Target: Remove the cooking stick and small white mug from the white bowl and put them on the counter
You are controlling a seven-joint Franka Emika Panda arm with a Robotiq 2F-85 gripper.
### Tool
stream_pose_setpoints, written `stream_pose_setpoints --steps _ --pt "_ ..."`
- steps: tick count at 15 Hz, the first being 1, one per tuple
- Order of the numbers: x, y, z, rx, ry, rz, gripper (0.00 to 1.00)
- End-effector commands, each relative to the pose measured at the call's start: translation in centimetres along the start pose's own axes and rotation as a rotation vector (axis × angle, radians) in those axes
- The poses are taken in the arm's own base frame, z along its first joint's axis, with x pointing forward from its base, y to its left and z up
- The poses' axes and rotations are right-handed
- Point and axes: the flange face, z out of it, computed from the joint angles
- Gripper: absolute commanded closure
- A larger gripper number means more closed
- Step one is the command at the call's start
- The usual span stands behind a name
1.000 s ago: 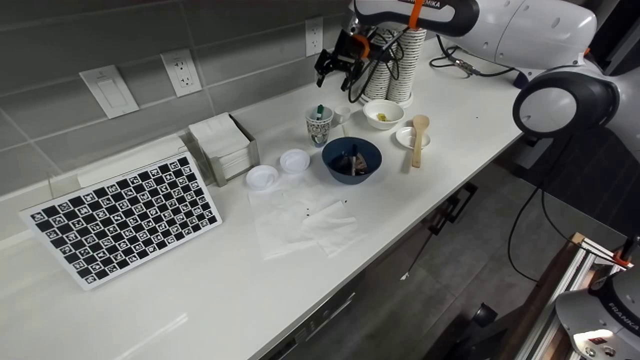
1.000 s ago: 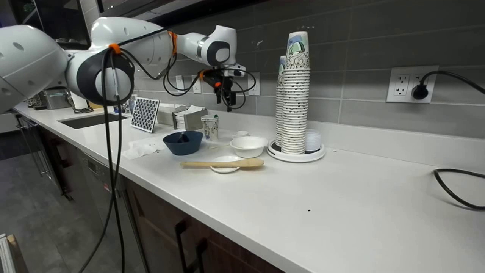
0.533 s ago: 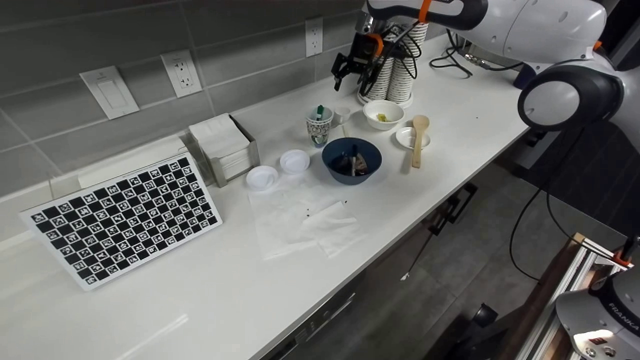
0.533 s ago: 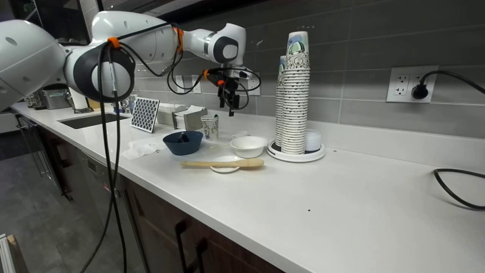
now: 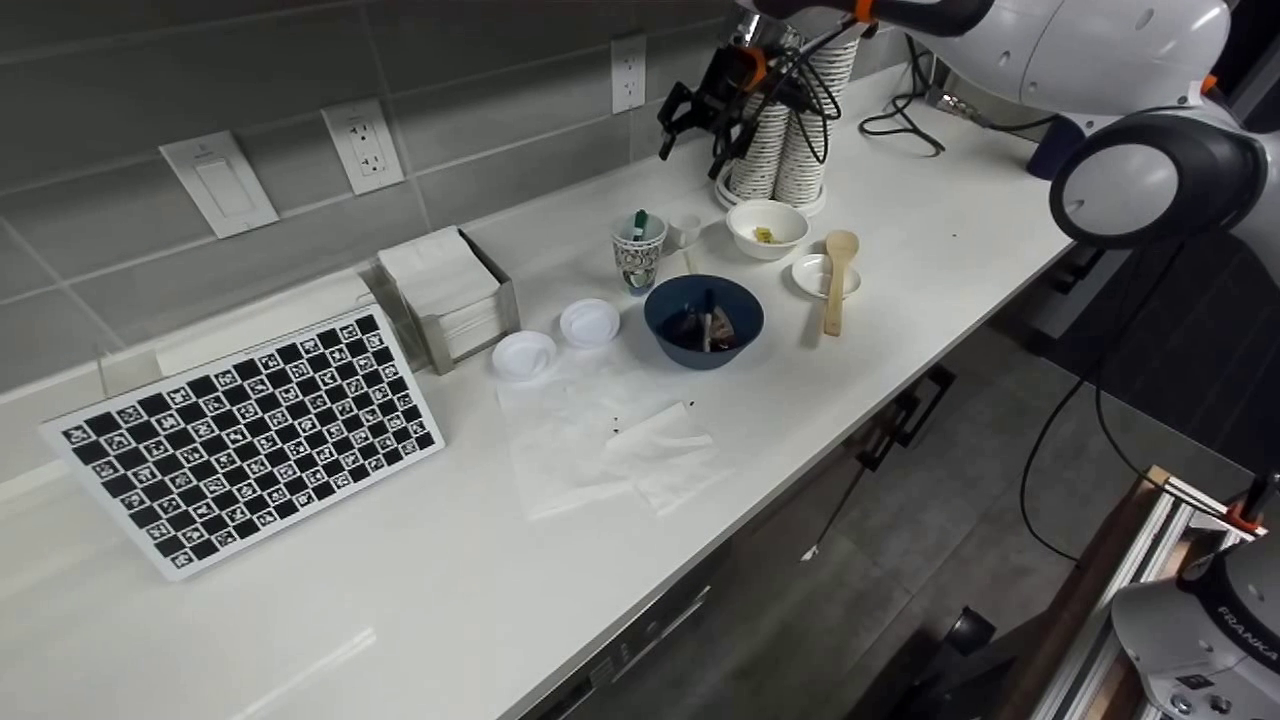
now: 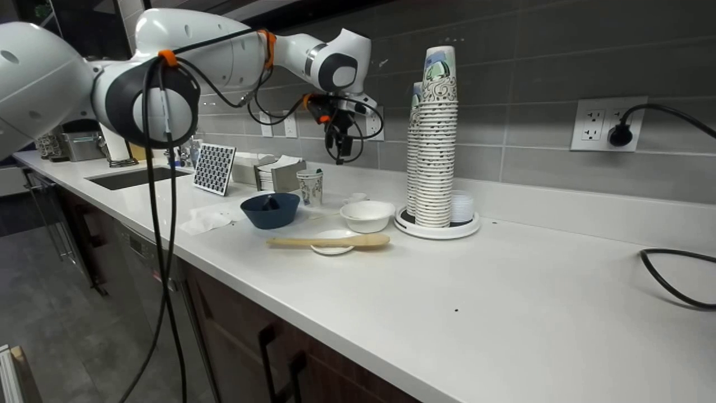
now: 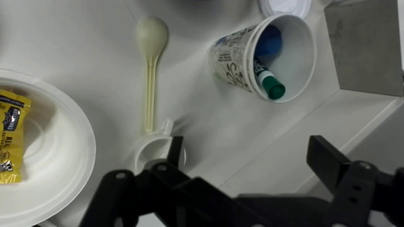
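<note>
Cooking stick (image 5: pixel 836 285) lies across a small flat dish (image 5: pixel 808 273) on the white counter (image 5: pixel 430 600), just beside the white bowl (image 7: pixel 60 135) and outside it. It is pale tan wood, smooth, with a broad rounded head and a slim, straight handle. Both ends reach past the rim of the dish; whether either one meets the counter is hard to tell. The head lies on the side of the stacked paper cups (image 6: pixel 436 162), the handle's end on the side of the dark blue bowl (image 6: pixel 277 218).

The small white mug (image 7: pixel 153 152) stands upright on the counter too, between the white bowl and a patterned cup (image 7: pixel 232 60) with a green-capped marker (image 7: pixel 273 85) in it. It looks plain and glossy, its loop handle near the tip of a pale plastic spoon (image 7: pixel 151 78). Inside the white bowl rests a yellow packet (image 7: pixel 12 138).

The gripper (image 7: pixel 246 151) hangs in the air above the counter, its jaws spread wide. Nothing is held: pale counter shows in the gap between the fingers. In the wrist view one finger covers part of the mug, yet both exterior views show the gripper well above it, touching neither the mug nor the cooking stick.
</note>
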Motion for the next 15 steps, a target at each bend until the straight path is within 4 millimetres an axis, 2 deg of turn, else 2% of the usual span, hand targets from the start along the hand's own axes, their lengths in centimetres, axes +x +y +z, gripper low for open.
stream_pose_setpoints --steps 1,8,10,11,15 --pt "0.0 0.0 0.1 0.0 -0.001 0.0 0.0" --pt "0.1 0.0 0.5 -0.019 0.019 0.031 0.0" --pt "0.8 1.1 0.1 -0.085 0.074 0.089 0.0" --pt "1.0 2.4 -0.3 -0.103 0.061 0.112 0.0" --pt "1.3 5.5 -1.2 -0.068 0.001 0.103 0.0"
